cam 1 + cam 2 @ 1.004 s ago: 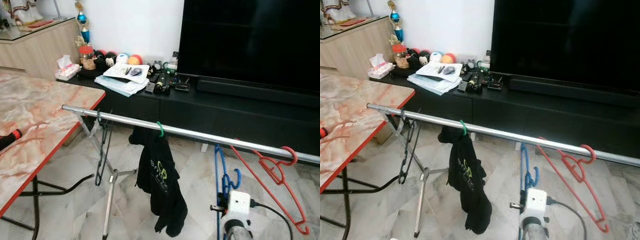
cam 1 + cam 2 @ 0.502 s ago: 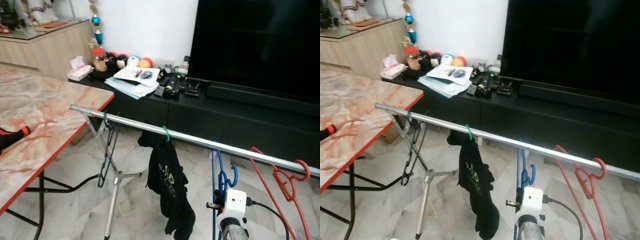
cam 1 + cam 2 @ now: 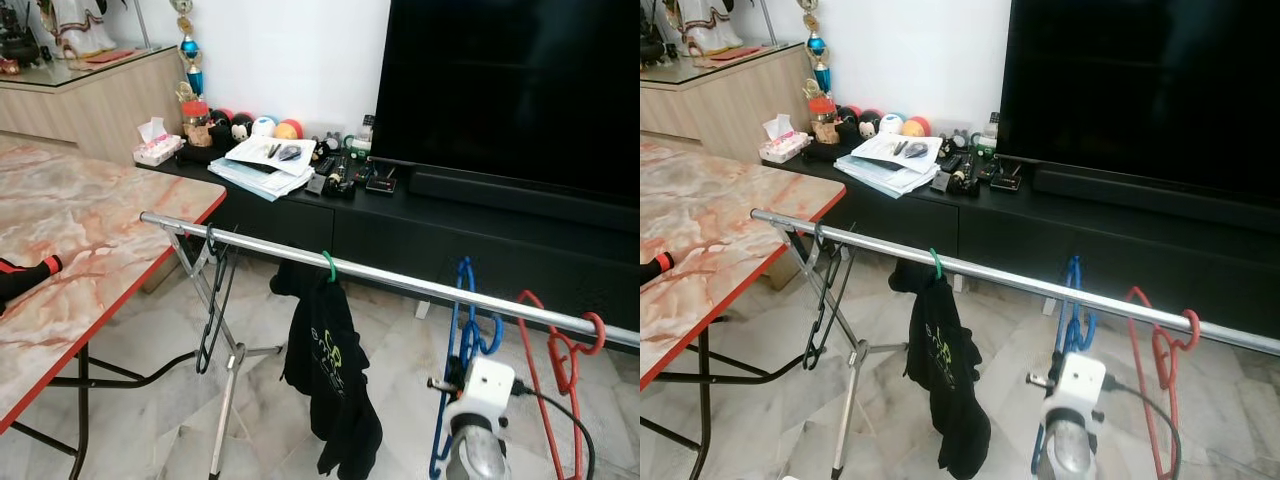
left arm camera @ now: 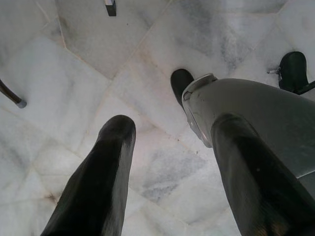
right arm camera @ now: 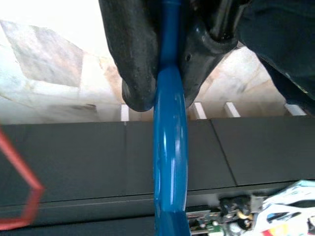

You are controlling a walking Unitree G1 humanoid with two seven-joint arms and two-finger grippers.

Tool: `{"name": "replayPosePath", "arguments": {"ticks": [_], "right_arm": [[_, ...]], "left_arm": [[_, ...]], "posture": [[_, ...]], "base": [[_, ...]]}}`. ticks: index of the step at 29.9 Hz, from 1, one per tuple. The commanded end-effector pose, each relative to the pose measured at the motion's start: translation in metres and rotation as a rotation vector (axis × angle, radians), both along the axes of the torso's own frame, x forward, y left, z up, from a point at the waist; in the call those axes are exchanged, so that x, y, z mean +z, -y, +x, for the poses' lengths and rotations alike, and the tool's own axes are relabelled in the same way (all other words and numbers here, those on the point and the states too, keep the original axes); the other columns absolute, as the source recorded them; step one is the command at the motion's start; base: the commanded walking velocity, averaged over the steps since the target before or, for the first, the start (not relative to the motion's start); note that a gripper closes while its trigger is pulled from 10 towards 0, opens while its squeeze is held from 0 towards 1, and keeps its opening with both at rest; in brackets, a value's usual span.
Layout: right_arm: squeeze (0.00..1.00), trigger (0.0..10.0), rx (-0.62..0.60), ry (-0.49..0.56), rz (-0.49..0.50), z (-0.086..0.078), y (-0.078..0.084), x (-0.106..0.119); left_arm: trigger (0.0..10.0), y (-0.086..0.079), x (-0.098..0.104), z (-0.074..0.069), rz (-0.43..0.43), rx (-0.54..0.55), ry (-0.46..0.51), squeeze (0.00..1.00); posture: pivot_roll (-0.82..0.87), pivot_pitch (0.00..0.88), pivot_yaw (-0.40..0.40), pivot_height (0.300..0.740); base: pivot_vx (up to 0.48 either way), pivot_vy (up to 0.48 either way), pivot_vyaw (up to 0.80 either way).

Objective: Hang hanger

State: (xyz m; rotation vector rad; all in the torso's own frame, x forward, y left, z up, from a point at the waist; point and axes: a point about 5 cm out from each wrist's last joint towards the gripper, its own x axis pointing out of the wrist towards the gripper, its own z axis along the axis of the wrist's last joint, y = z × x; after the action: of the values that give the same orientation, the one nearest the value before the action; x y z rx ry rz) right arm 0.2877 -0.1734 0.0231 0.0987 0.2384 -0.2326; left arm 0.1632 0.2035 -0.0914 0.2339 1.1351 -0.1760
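**Blue hanger held up at the rail**

The right gripper (image 5: pixel 162 73) itself is mostly hidden behind its white wrist block in the head views; the wrist view shows its two black fingers (image 5: pixel 135 54) pinched on the blue hanger (image 3: pixel 462 340). The hanger's lower end is cut off at the frame edge, and whether its hook actually rests over the rail (image 3: pixel 380 281) or just sits against it is hard to tell. Its long axis runs nearly upright, hook end at the top by the rail, just beside the red hanger (image 3: pixel 560 360).

The blue hanger is smooth, glossy plastic, rounded in section. The rail is a thin, shiny metal tube on a folding stand, carrying a black wire hanger (image 3: pixel 213 300) near its left end and a limp black garment (image 3: pixel 330 380) on a green hook.

The left gripper (image 4: pixel 167 162) hangs over the pale marble floor (image 4: pixel 74 73), fingers spread apart and empty.
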Motion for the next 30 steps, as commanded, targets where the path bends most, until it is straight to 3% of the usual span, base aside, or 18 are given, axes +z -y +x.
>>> {"name": "replayPosePath", "arguments": {"ticks": [1,9,13,30], "right_arm": [[0.0,10.0,0.015,-0.036,-0.008,0.005,-0.001,-0.001],[0.0,10.0,0.021,-0.054,-0.019,0.034,0.006,0.019],[0.0,10.0,0.018,-0.091,-0.025,0.041,0.008,0.022],[0.0,10.0,-0.001,-0.265,0.054,0.042,0.008,0.01]], "left_arm": [[10.0,-0.001,-0.001,-0.002,-0.003,0.004,-0.013,0.0],[10.0,0.0,-0.001,-0.002,-0.006,0.006,-0.017,0.0],[10.0,0.0,-0.001,-0.002,-0.008,0.009,-0.02,0.0],[10.0,-0.001,-0.001,-0.004,-0.021,-0.002,-0.037,0.0]], "posture": [[0.0,0.006,0.013,0.74],[0.01,0.008,0.014,0.74],[0.01,0.01,0.014,0.74],[0.02,0.028,0.021,0.74]], "base": [[0.0,0.0,0.0],[0.0,0.0,0.0],[0.0,0.0,0.0],[0.0,0.0,0.0]]}}
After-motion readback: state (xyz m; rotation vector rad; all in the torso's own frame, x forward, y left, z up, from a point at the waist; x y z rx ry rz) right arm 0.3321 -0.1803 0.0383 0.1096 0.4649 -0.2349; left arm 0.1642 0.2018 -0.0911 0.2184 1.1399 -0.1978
